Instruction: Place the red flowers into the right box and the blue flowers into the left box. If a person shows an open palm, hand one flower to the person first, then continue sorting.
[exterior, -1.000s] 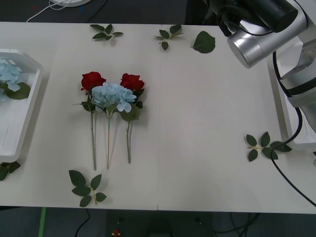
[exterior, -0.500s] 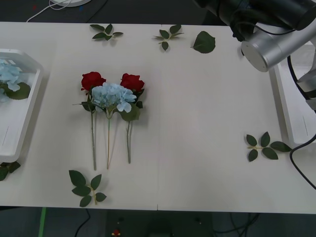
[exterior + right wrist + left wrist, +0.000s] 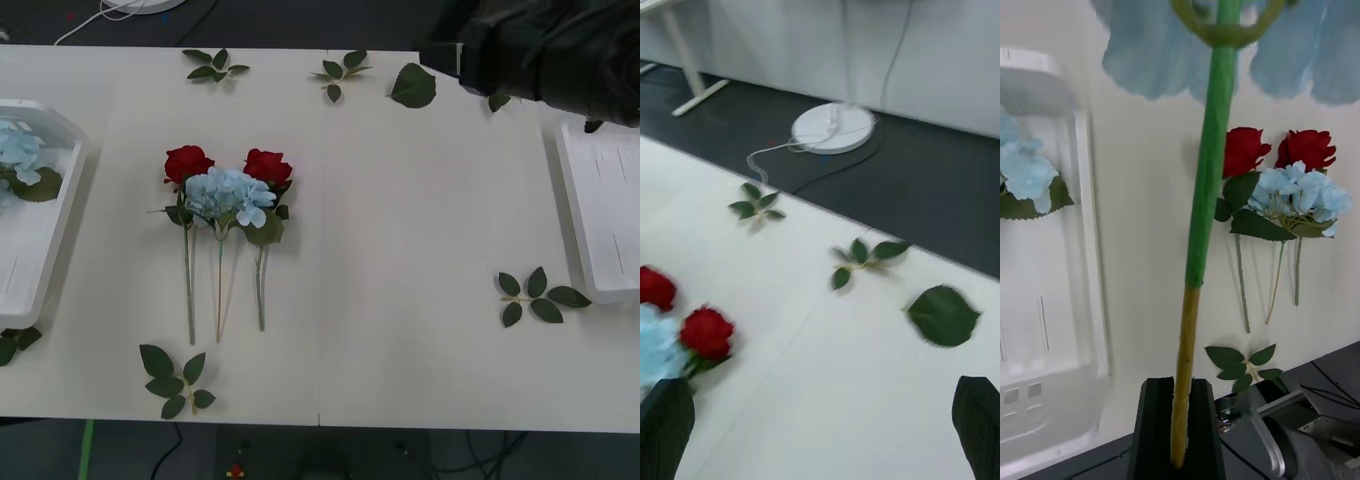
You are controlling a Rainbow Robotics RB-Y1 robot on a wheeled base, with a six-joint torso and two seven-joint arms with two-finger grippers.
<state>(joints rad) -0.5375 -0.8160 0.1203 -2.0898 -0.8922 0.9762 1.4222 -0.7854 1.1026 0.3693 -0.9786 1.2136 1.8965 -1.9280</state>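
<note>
Counter: broad white counter (image 3: 420, 250) with a faint seam down its middle in the front view, dark floor beyond its far edge.
Red flowers: two artificial red roses (image 3: 187, 163) on long green stems lie left of centre in the front view, blooms toward the top of the frame and stems toward the bottom; the second bloom sits just right of the first.
Blue flowers on the counter: a pale-blue hydrangea head (image 3: 229, 194) lies between the two roses, touching both blooms, its thin pale stem running down between theirs.
Left box: large shallow white plastic tray (image 3: 52, 250) at the left edge of the front view; another pale-blue hydrangea head (image 3: 18, 150) with a green leaf lies in its upper part.
Right box: matching white plastic tray (image 3: 600, 215) at the right edge of the front view, faint slits showing in its base.
Left gripper: black-fingered gripper (image 3: 1178, 420) at the bottom of the left wrist view, clamped on the lower end of a green and tan stem (image 3: 1204, 225) that rises to blurred pale-blue petals at the top of that frame.
Right gripper: black fingers (image 3: 667, 420) set wide apart at the two bottom corners of the right wrist view, holding nothing; its dark arm (image 3: 545, 50) crosses the upper right of the front view.
Loose leaves: green leaf sprigs (image 3: 175, 380) lie scattered along the top, lower left and right of the counter.
</note>
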